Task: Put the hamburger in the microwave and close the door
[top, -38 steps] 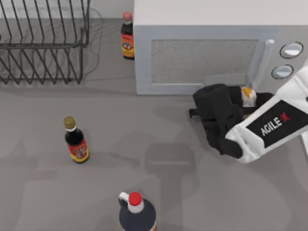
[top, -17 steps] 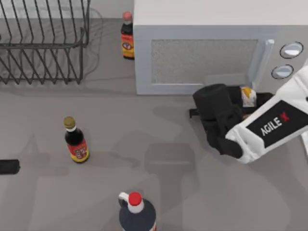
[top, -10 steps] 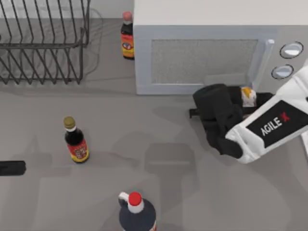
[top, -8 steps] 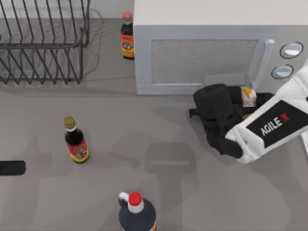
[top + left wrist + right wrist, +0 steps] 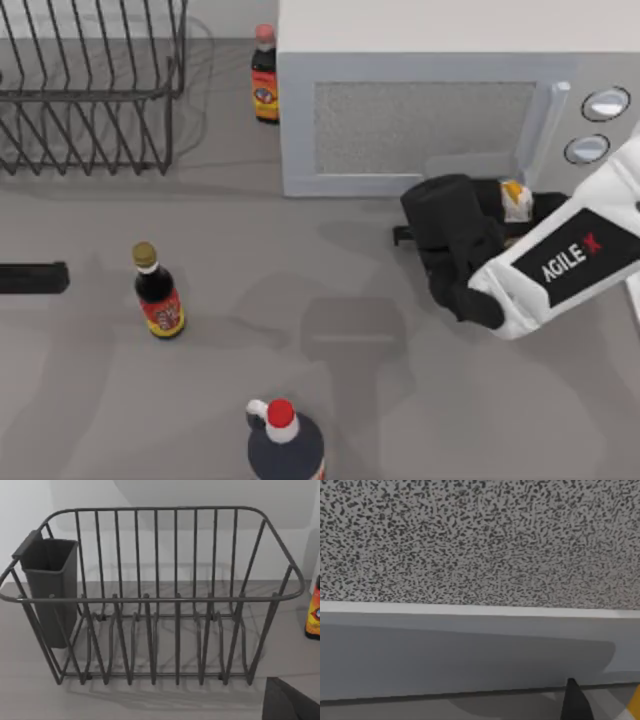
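One hamburger (image 5: 516, 201) sits pinched in the right gripper (image 5: 522, 212), held just in front of the single microwave (image 5: 450, 60), low beside the white handle of its door (image 5: 425, 125), which is shut. The left gripper (image 5: 35, 277) is at the table's left edge, and whether its jaws are spread I cannot tell. Three sauce bottles stand on the table: one (image 5: 264, 75) beside the microwave's left wall, one (image 5: 157, 292) mid-left, one (image 5: 284, 443) at the near edge; one wire dish rack (image 5: 150, 600) stands far left.

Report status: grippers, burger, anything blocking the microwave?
Right gripper holds the hamburger in front of the microwave. Door shut, blocking entry. Left gripper low at table's left edge, near the small sauce bottle.
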### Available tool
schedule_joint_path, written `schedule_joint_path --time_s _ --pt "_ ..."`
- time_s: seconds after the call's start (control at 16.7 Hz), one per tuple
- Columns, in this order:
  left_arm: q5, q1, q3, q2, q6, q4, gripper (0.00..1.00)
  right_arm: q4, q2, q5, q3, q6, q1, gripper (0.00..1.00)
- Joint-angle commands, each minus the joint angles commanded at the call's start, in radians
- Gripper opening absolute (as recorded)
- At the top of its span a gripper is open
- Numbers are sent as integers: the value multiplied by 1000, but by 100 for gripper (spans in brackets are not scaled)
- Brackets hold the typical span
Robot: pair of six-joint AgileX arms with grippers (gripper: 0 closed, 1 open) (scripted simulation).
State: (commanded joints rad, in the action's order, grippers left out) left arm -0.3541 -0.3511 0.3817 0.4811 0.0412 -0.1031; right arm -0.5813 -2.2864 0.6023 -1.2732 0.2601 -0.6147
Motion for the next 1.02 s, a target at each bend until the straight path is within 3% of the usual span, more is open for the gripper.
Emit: schedule_joint_path --time_s 0.6,1.02 --pt "-112 -309 765 887 289 -294 0 0 0 0 0 0 0 100" --pt "-165 -428 1181 1359 488 -466 0 0 0 0 0 0 0 100"
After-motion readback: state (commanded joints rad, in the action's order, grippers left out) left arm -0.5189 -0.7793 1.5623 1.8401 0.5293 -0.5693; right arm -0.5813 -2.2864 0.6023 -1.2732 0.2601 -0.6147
